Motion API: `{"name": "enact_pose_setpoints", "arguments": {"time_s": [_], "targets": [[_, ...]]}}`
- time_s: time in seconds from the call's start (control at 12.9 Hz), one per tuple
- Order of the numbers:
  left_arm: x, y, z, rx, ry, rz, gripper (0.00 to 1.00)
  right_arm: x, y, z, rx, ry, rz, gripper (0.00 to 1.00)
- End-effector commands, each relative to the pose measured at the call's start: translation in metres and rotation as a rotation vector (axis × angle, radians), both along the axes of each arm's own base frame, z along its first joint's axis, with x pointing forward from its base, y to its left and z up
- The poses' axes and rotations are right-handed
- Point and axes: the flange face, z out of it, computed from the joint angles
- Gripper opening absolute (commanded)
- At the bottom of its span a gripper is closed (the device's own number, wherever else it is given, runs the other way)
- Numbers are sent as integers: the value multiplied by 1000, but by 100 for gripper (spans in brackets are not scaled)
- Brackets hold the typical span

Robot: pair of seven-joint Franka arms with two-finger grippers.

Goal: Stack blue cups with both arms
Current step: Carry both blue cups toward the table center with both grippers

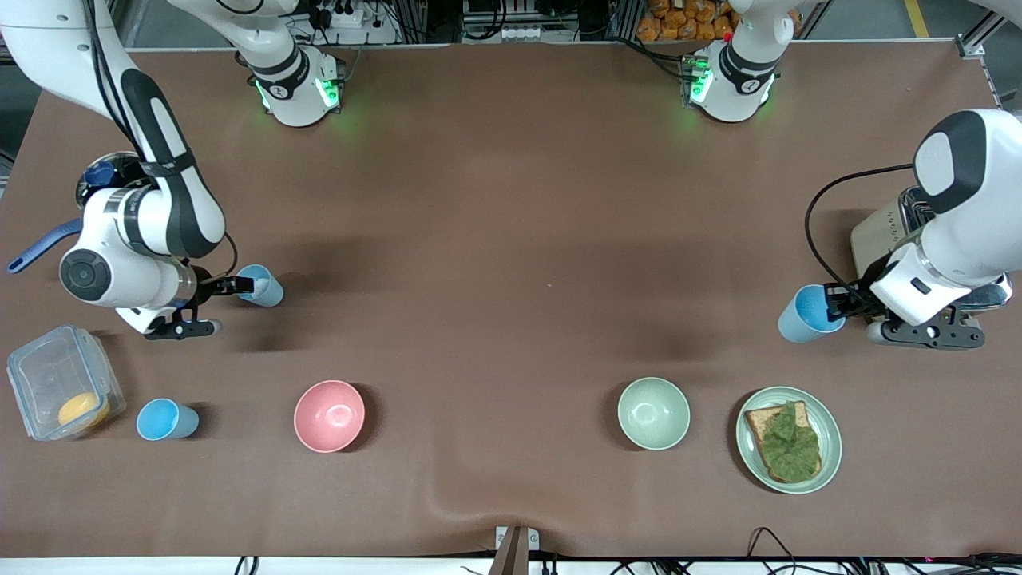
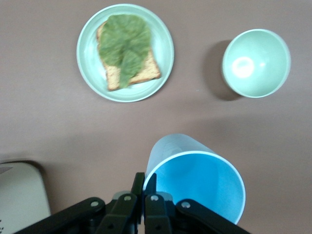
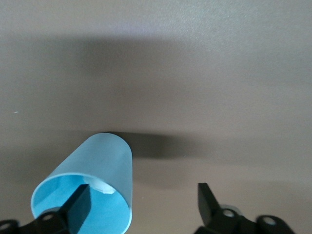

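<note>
Over the bench: left gripper with jaws pinched shut on one blue cup's rim near the toaster; right gripper with jaws wide, one finger inside a second blue cup; third blue cup standing beside the pink bowl.

Left end effector pinching blue cup rim; toast plate, green bowl.
</note>
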Motion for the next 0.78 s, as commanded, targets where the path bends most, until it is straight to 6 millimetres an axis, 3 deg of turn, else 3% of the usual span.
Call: {"name": "enact_pose_setpoints", "arguments": {"time_s": [0.0, 0.23, 0.39, 0.7], "targets": [[4, -22, 18, -35, 17, -18, 0, -2, -1, -6, 9, 12, 15, 51], [1, -60, 37, -40, 26, 46, 0, -4, 4, -8, 26, 29, 2, 19], [-3, -78, 38, -41, 38, 102, 0, -4, 7, -8, 38, 34, -13, 1], [-8, -74, 46, -21, 68, 123, 0, 2, 20, 1, 57, 48, -23, 0]]}}
